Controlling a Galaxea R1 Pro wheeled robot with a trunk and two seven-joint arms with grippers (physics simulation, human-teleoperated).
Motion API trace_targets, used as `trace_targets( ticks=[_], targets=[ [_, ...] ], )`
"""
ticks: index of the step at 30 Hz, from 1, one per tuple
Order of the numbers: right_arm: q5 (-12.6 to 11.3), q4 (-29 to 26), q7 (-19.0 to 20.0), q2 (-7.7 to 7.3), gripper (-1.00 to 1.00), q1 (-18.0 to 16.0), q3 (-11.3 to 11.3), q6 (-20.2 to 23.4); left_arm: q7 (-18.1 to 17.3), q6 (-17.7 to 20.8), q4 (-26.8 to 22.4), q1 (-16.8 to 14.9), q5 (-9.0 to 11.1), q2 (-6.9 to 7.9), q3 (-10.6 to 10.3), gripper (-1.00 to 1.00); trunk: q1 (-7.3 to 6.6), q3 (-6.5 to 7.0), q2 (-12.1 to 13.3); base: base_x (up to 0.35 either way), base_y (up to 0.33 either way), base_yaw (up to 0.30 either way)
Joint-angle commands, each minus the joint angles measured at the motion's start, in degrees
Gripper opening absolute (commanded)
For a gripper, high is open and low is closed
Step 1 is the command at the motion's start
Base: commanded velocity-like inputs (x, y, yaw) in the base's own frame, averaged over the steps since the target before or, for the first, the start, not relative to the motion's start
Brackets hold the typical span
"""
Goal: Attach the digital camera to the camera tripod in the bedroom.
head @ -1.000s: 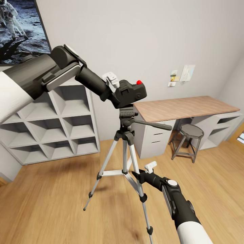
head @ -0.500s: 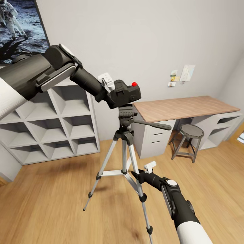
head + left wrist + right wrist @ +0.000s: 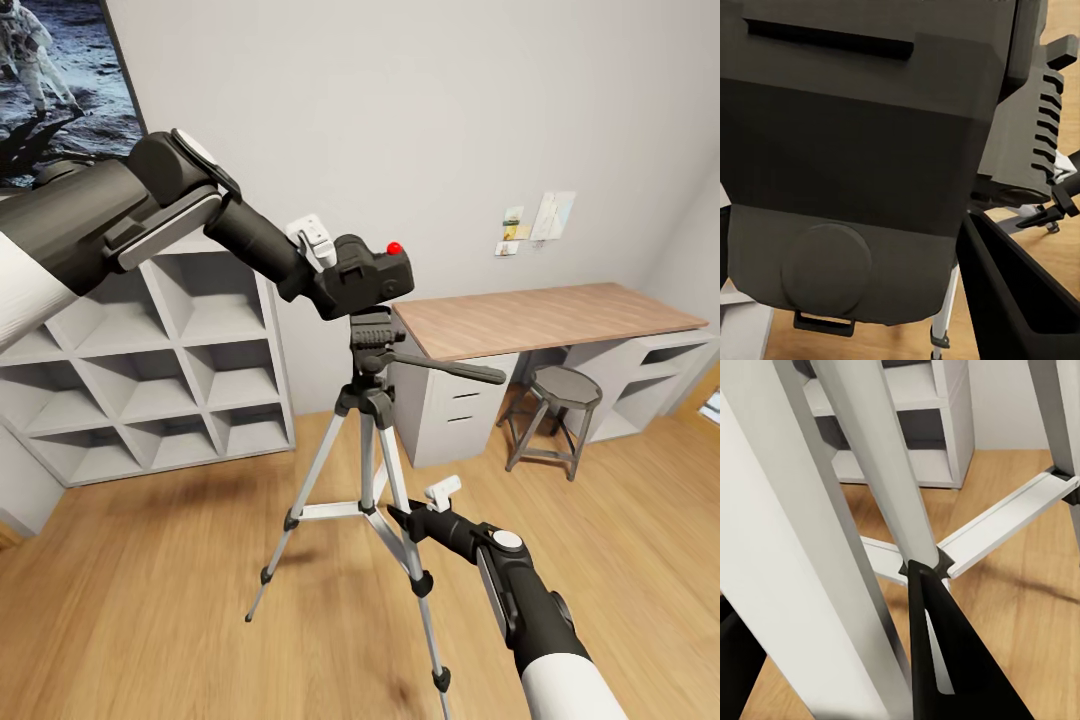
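Bedroom scene, head view: camera tripod [image 3: 372, 440] stands on the wood plank floor [image 3: 180, 590] with its three silver legs spread, black pan head on top, long handle pointing toward the desk [image 3: 545, 318]. Left gripper [image 3: 335, 275] holds the digital camera [image 3: 372, 275] pinched between its fingers, red button up. Camera body sits just above the pan head; whether the two touch cannot be told from this angle. Left wrist view: the camera's black back fills most of the frame at close range, with the ribbed side of the tripod head just beside it.

Right gripper [image 3: 405, 520] is low, at the near tripod leg by the centre brace. Right wrist view: one dark finger [image 3: 945, 660] lies against a silver leg, the other at the frame's edge on the leg's far side; the leg runs between them. Whether they clamp it or merely straddle it, I cannot tell.

Background: grey cube shelving [image 3: 170, 370] against the wall, astronaut picture [image 3: 60, 80] above it, round grey stool [image 3: 560, 410] under the desk.
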Motion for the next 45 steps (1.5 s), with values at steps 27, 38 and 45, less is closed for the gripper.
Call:
trace_targets(
  ticks=[27,38,45],
  targets=[
    [0.56,-0.04,0.62,0.03,-1.00,-0.05,-0.16,0.46,-4.25,0.15,1.02,-0.11,0.89,-0.11,0.36,-1.00,0.02,-0.09,-0.08,0.000,0.000,0.000],
    [0.56,-0.04,0.62,0.01,-1.00,0.00,-0.16,0.45,-4.29,0.15,1.03,-0.12,0.85,-0.33,0.45,1.00,0.02,-0.09,-0.08,0.000,0.000,0.000],
    [0.56,-0.04,0.62,0.01,-1.00,-0.01,-0.16,0.45,-4.29,0.15,1.03,-0.12,0.78,-0.34,0.45,1.00,0.02,-0.09,-0.08,0.000,0.000,0.000]
  ],
)
